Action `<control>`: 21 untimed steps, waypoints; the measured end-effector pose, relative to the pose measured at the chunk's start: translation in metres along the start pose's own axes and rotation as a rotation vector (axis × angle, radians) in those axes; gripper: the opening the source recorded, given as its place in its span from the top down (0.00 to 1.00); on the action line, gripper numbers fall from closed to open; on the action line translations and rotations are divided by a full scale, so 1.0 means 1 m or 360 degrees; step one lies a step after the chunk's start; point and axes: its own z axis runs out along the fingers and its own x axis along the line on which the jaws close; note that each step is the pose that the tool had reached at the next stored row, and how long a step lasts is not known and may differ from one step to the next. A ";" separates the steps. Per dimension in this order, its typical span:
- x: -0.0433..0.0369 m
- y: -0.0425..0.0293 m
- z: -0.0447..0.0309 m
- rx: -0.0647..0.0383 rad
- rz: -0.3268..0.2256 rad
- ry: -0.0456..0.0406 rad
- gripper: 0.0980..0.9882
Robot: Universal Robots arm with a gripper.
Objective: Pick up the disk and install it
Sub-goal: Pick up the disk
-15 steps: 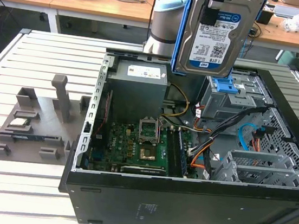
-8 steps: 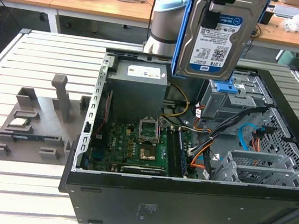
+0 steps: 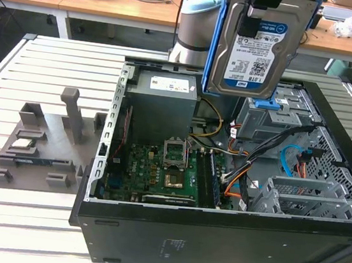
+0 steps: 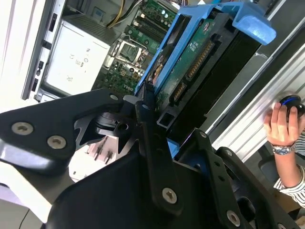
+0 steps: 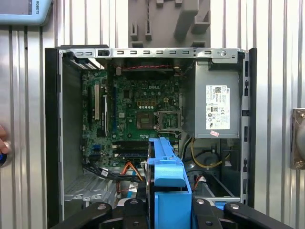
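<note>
The disk (image 3: 257,45), a silver hard drive with a white-and-blue label and a blue frame, hangs upright above the back of the open computer case (image 3: 214,239). My gripper (image 3: 267,5) is shut on its top edge. In the second wrist view the disk (image 4: 190,62) shows its green circuit side, and the black fingers (image 4: 144,112) clamp the blue frame. In the first wrist view the disk (image 5: 167,169) is seen edge-on over the case's lower part, between the fingers (image 5: 136,210). Below it in the case stands a grey drive cage (image 3: 264,120) with a blue tab.
Inside the case lie the motherboard (image 3: 165,169), the power supply (image 3: 164,98), orange and blue cables (image 3: 288,161) and a metal bracket (image 3: 309,196). A grey fixture (image 3: 46,141) holding a small chip stands on the exterior view's left. A person's hand (image 4: 281,124) rests beside the case.
</note>
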 end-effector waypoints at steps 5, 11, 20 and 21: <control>0.0063 0.0000 0.0004 0.0000 0.0000 0.0000 0.70; 0.0145 0.0000 0.0009 0.0000 0.0000 0.0000 0.70; 0.0262 0.0000 0.0016 0.0000 0.0000 0.0000 0.70; 0.0275 0.0000 0.0017 0.0000 0.0000 0.0000 0.70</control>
